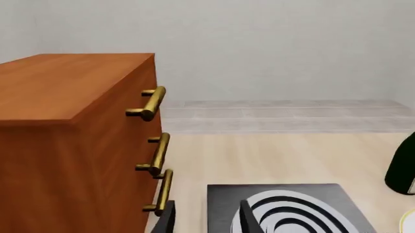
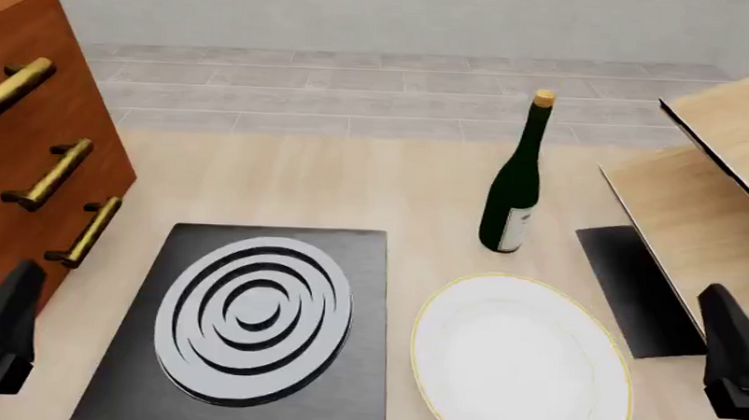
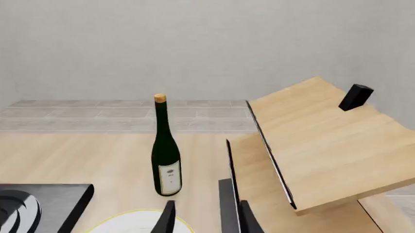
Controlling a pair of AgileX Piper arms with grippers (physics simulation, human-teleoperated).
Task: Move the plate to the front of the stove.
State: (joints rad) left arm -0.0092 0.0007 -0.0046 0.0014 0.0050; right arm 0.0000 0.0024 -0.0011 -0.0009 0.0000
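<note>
Plate (image 2: pixel 519 360) lies left of right claw (image 2: pixel 733 372) — apart.

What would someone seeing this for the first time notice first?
Probably the white plate lying near the table's front edge, beside the stove with its silver ring burner. Behind the plate a dark green wine bottle stands upright, and an orange-brown drawer cabinet fills the far left.

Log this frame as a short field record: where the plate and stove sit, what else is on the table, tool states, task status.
plate: flat on table, right of stove, near edge
stove: left of plate, ring burner up
bottle: upright, behind plate
black slab: right of plate
drawer cabinet: far left
wooden shelf: far right
left tool: open, holding nothing
right tool: open, holding nothing
status: plate not yet grasped
</note>
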